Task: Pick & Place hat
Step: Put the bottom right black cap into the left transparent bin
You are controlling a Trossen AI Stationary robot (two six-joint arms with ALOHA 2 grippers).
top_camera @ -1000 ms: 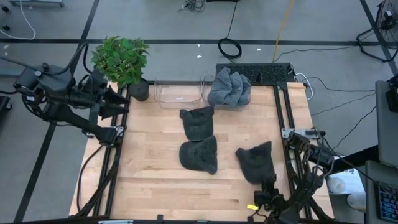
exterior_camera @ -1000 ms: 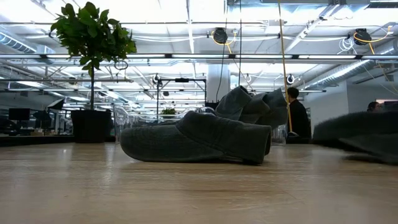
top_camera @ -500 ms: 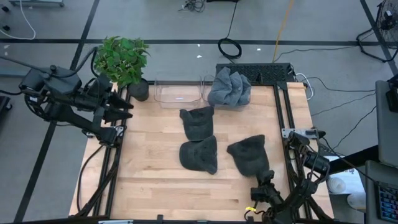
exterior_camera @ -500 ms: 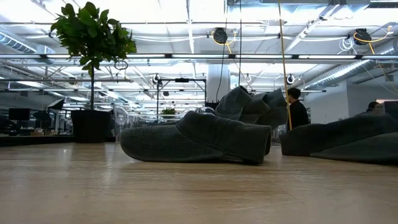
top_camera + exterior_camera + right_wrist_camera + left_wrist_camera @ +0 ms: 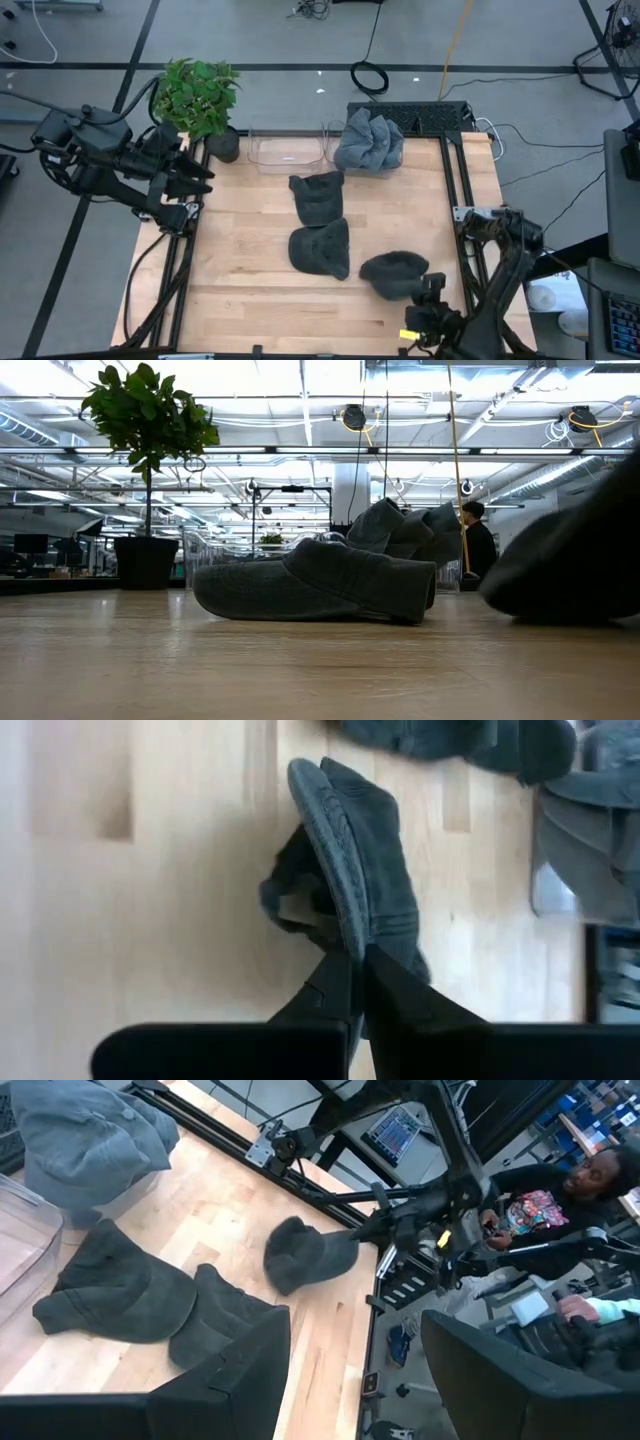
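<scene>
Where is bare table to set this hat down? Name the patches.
Free: the left side between the plant and the two flat hats, and the front strip. Crowded: the back, by the clear bin and hat pile. The right hand grips the hat.

I see three dark grey hats on the table. Near-right hat (image 5: 393,273) — lifted, crumpled, brim pinched by the right gripper (image 5: 428,288). Middle hat (image 5: 320,249) and far hat (image 5: 317,196) lie flat, edges touching.
</scene>
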